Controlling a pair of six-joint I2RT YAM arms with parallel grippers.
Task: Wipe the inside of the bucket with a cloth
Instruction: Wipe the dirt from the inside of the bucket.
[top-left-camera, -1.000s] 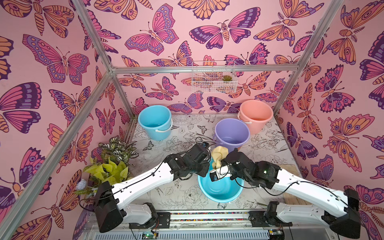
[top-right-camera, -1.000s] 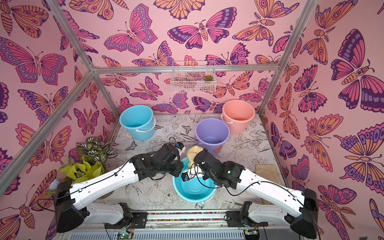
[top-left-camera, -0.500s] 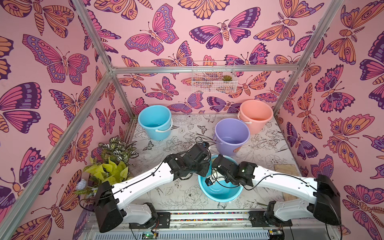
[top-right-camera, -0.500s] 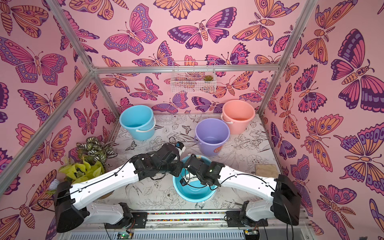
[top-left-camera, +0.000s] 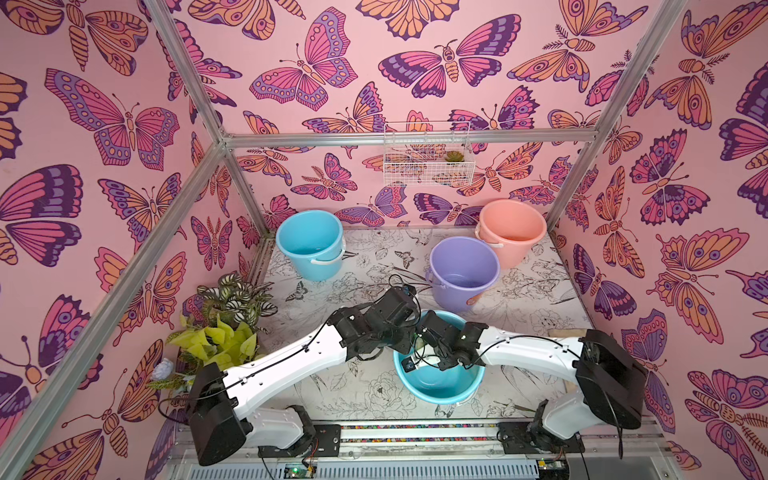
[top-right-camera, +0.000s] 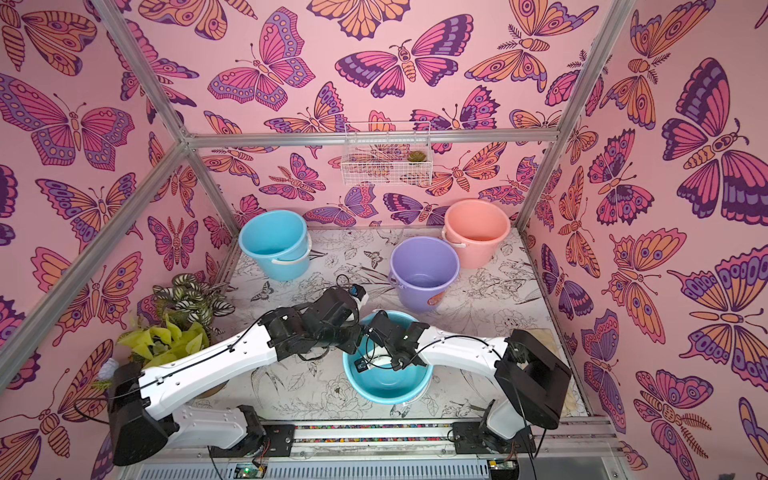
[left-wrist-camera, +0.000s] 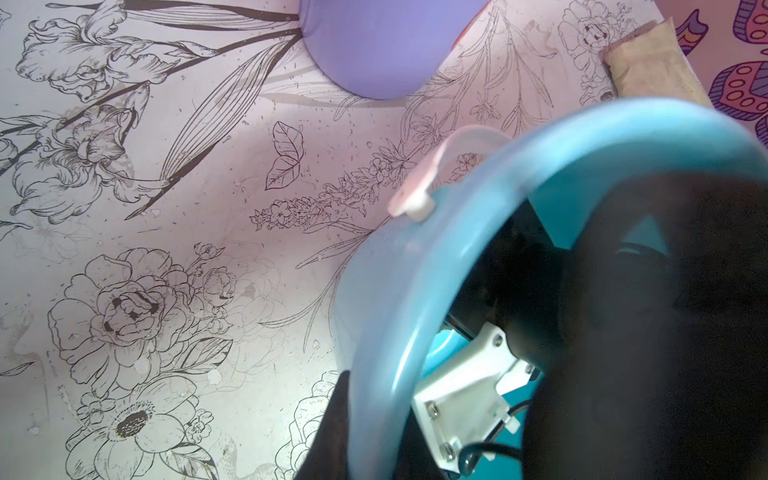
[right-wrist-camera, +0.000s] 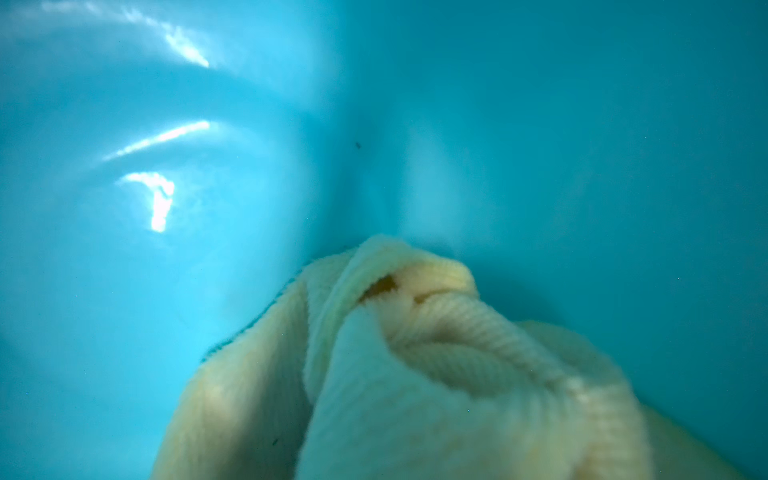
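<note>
Right gripper (top-left-camera: 430, 334), clenched on the cloth (right-wrist-camera: 415, 374), sits inside the sky-blue bucket (top-left-camera: 436, 390) at lower centre; left gripper (left-wrist-camera: 365, 432) pinches its rim. Press the folds flat, sweep round the wall. Lavender bucket (top-left-camera: 463, 266) stands apart above.

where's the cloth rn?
Right wrist view: the cloth is bunched inside the near sky-blue bucket, against its inner surface; that bucket stands at the table's front, before the lavender bucket.
</note>
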